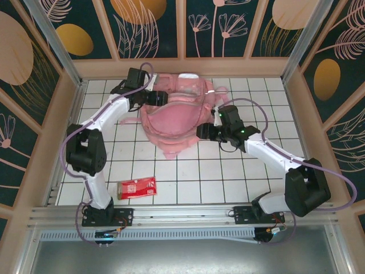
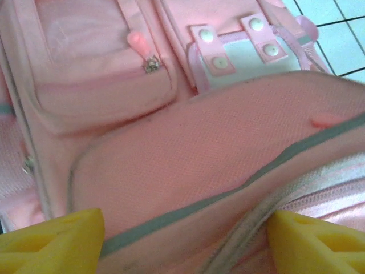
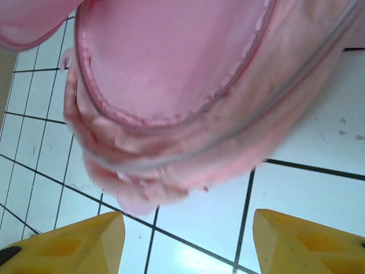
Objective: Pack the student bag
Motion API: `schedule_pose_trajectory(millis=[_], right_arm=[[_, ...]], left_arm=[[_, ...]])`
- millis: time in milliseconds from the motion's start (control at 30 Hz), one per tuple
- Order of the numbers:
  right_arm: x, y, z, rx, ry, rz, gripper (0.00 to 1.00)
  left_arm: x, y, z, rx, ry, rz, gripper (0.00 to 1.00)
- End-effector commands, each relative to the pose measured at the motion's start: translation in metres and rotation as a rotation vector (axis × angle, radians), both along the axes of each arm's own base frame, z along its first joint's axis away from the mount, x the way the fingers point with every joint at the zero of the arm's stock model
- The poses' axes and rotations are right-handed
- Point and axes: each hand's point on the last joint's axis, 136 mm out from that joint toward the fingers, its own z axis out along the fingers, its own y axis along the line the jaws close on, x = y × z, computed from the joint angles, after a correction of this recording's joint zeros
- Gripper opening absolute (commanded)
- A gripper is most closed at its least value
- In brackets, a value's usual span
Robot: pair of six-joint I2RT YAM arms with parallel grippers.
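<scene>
The pink student bag (image 1: pixel 174 117) lies crumpled and unzipped at the far middle of the tiled table (image 1: pixel 188 171). I see the left jaws standing apart over its far-left side, pink fabric beneath them, and the right jaws apart too, just beside its near-right edge above bare tile. A red packet (image 1: pixel 137 187) lies well apart, toward the near-left.

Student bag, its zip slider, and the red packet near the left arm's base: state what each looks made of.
Student bag: soft woven fabric with a matte finish; a fine weave grain shows, and it folds and sags. Zip slider: probably metal, as it is silvery with a small glint. Red packet: a flat printed wrapper, plastic or paper; it is too small to tell which.
</scene>
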Motion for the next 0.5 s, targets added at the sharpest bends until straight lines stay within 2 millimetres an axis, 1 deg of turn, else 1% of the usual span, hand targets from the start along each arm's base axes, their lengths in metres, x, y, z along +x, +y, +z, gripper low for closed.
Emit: schedule_pose_trajectory(millis=[0, 33, 67, 100, 133, 167, 200, 233, 300, 333, 367, 400, 433, 467], right_arm=[[-0.002, -0.006, 0.011, -0.026, 0.003, -0.005, 0.61], [-0.002, -0.009, 0.013, -0.041, 0.001, 0.005, 0.61], [0.000, -0.012, 0.015, -0.063, -0.003, 0.006, 0.61], [0.002, -0.013, 0.018, -0.074, -0.011, 0.011, 0.61], [0.007, -0.014, 0.024, -0.075, -0.025, 0.010, 0.62], [0.013, -0.013, 0.029, -0.066, -0.041, 0.012, 0.62], [0.017, -0.009, 0.034, -0.046, -0.052, 0.027, 0.62], [0.024, -0.002, 0.038, -0.025, -0.061, 0.042, 0.62], [0.037, 0.018, 0.045, 0.021, -0.080, 0.078, 0.62], [0.046, 0.031, 0.048, 0.042, -0.098, 0.098, 0.61], [0.058, 0.043, 0.049, 0.044, -0.114, 0.092, 0.60], [0.067, 0.055, 0.051, 0.041, -0.136, 0.092, 0.60], [0.083, 0.067, 0.055, 0.047, -0.163, 0.075, 0.60], [0.096, 0.083, 0.057, 0.075, -0.182, 0.061, 0.60]], left_arm=[[-0.005, -0.039, 0.026, -0.128, -0.015, -0.209, 0.83], [-0.025, -0.055, 0.047, -0.224, 0.011, -0.304, 0.98], [-0.048, -0.066, 0.070, -0.300, 0.018, -0.395, 0.99], [-0.064, -0.071, 0.087, -0.333, 0.004, -0.440, 0.99], [-0.078, -0.071, 0.100, -0.337, -0.029, -0.462, 0.99], [-0.086, -0.067, 0.112, -0.338, -0.075, -0.456, 0.99], [-0.090, -0.061, 0.122, -0.331, -0.128, -0.439, 0.99], [-0.089, -0.051, 0.131, -0.303, -0.197, -0.394, 0.99], [-0.065, -0.020, 0.136, -0.216, -0.304, -0.185, 0.99], [-0.048, 0.004, 0.133, -0.163, -0.339, -0.039, 0.99], [-0.036, 0.023, 0.131, -0.124, -0.364, 0.056, 0.99], [-0.028, 0.036, 0.130, -0.095, -0.374, 0.123, 0.99], [-0.021, 0.051, 0.127, -0.059, -0.368, 0.196, 0.99], [-0.016, 0.061, 0.122, -0.030, -0.356, 0.247, 0.99]])
